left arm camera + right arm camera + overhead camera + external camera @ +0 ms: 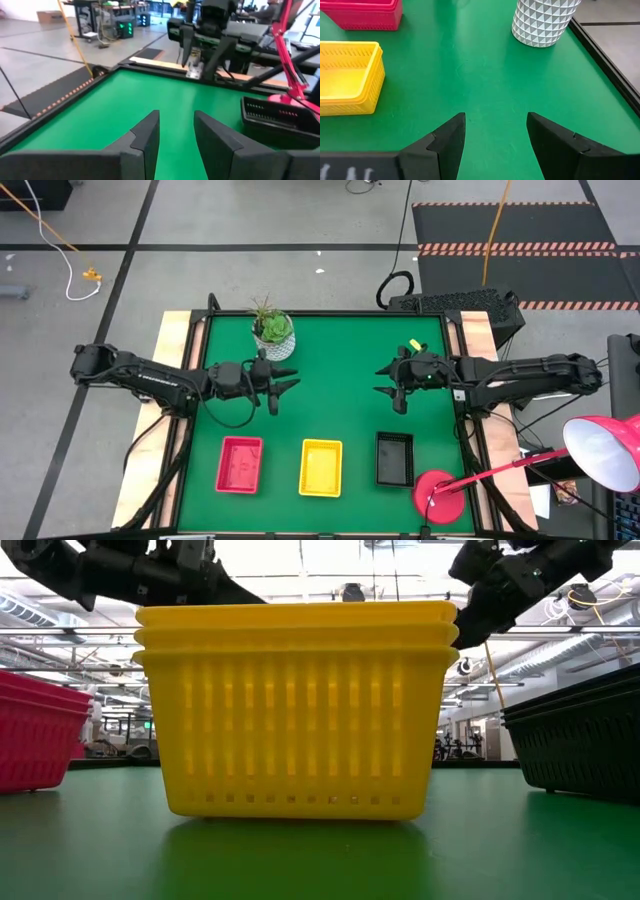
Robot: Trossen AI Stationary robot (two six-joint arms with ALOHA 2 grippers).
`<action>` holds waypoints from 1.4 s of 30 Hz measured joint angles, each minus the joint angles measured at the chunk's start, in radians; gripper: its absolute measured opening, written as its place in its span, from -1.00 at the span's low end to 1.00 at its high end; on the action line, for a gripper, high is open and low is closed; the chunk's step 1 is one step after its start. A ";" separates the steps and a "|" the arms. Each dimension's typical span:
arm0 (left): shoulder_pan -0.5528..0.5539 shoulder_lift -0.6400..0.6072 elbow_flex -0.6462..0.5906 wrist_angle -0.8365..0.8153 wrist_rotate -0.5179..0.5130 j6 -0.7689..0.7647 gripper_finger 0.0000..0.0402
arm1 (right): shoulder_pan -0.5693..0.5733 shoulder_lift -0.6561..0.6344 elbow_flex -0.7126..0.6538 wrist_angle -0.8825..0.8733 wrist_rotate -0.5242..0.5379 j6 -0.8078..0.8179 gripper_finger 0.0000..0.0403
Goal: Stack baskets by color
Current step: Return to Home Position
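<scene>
Three stacks of baskets stand in a row along the table's near edge, each resting on its base: red (pixel 240 464) on the left, yellow (pixel 321 467) in the middle, black (pixel 394 458) on the right. The low view shows three nested rims on the yellow stack (pixel 295 705). My left gripper (pixel 290 380) hovers open above the table's middle left, pointing right. My right gripper (pixel 383 381) hovers open at the middle right, pointing left and slightly down. Both are clear of the baskets, and nothing lies between the fingers of either (pixel 176 117) (pixel 496 120).
A white patterned plant pot (pixel 273 335) stands at the far side, just behind my left gripper. A round red lamp base (pixel 437 498) sits at the near right corner, beside the black stack. Bare green mat (pixel 340 380) lies between the two grippers.
</scene>
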 joint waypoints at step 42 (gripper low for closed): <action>0.034 -0.569 -0.335 -0.054 0.072 -0.058 -0.99 | 0.000 -0.292 0.000 -0.185 0.053 0.133 -0.46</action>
